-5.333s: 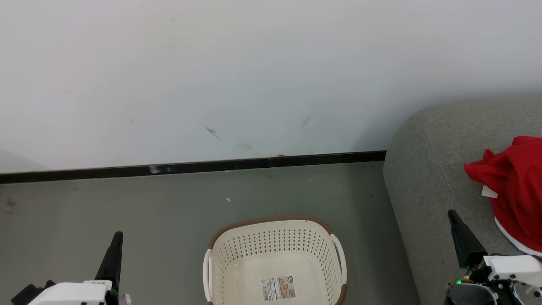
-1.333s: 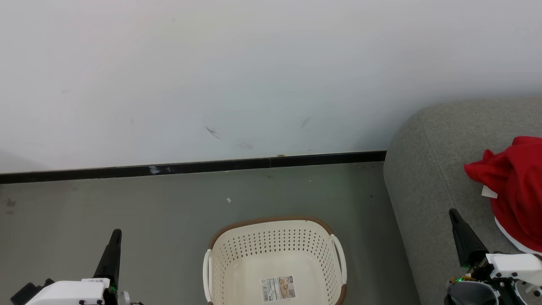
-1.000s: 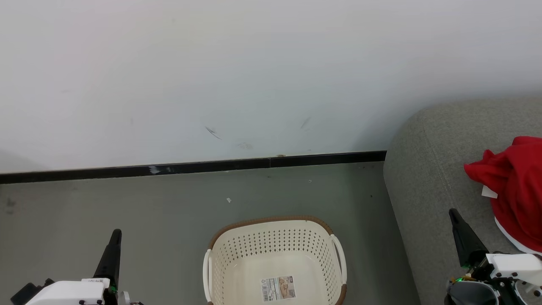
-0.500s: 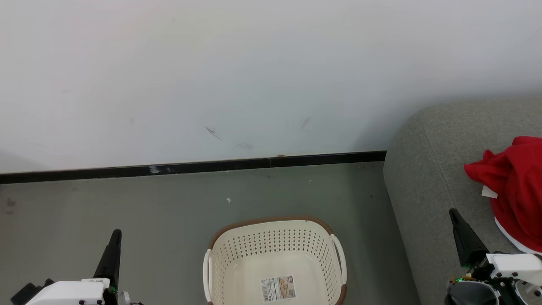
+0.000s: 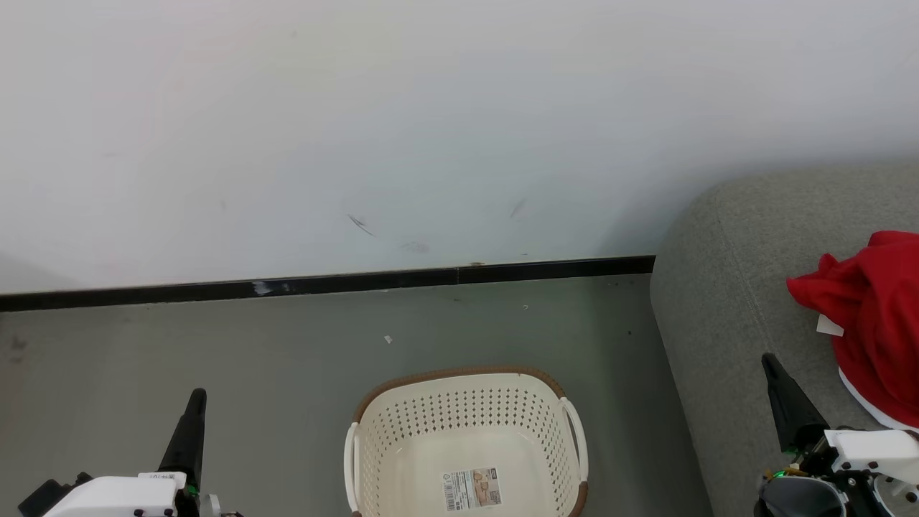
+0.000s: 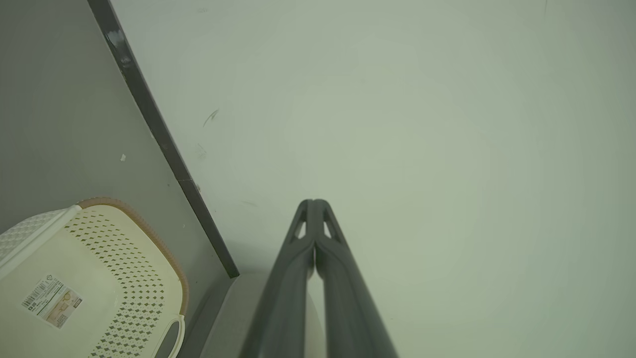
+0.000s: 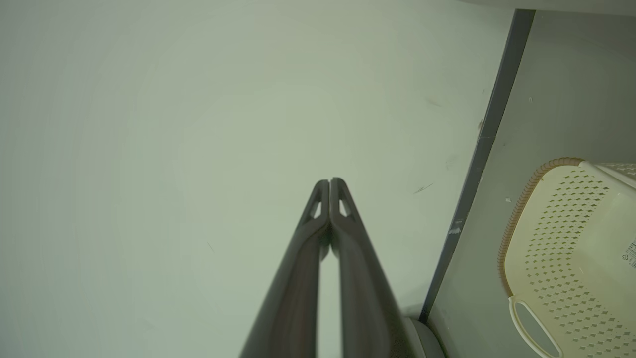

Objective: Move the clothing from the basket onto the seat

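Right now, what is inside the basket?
In the basket, the visible floor is bare apart from a barcode sticker. Its near end is cut off by the head view's bottom edge, so that part cannot be checked. The red clothing lies on the seat.

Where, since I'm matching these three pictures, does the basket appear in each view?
Head view: basket at bottom centre, cut by the lower edge.
Left wrist view: lower left corner, tilted.
Right wrist view: right edge, lower half.
Shared landmark: the black baseboard passing just beyond its brown rim.
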You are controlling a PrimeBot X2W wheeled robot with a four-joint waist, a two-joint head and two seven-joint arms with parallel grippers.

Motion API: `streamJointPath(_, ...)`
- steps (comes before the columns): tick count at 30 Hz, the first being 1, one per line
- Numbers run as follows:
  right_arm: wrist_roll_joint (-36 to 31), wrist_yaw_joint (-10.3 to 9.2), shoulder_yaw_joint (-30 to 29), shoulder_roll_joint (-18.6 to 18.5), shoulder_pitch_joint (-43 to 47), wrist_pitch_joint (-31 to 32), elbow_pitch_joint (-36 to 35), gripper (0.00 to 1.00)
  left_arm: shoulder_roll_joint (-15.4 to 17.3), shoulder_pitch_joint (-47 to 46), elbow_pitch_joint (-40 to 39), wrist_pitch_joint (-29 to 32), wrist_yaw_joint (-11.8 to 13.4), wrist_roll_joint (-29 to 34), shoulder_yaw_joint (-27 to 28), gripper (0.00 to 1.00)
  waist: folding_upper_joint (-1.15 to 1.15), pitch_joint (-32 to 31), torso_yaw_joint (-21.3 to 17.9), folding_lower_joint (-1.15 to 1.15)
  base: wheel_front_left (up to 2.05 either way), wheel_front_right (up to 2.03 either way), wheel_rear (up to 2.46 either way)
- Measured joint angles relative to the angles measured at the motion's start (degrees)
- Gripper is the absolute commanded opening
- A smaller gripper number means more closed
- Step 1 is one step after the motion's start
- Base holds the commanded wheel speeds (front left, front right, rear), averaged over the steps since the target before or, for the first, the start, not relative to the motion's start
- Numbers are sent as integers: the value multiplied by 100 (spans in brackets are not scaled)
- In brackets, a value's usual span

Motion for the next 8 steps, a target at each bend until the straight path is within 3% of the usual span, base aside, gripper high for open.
streamJointPath(8,0,0,1,-1,0,0,0,0,0,0,1,0,-14,0,1,0,0,0,0,0,0,0,0)
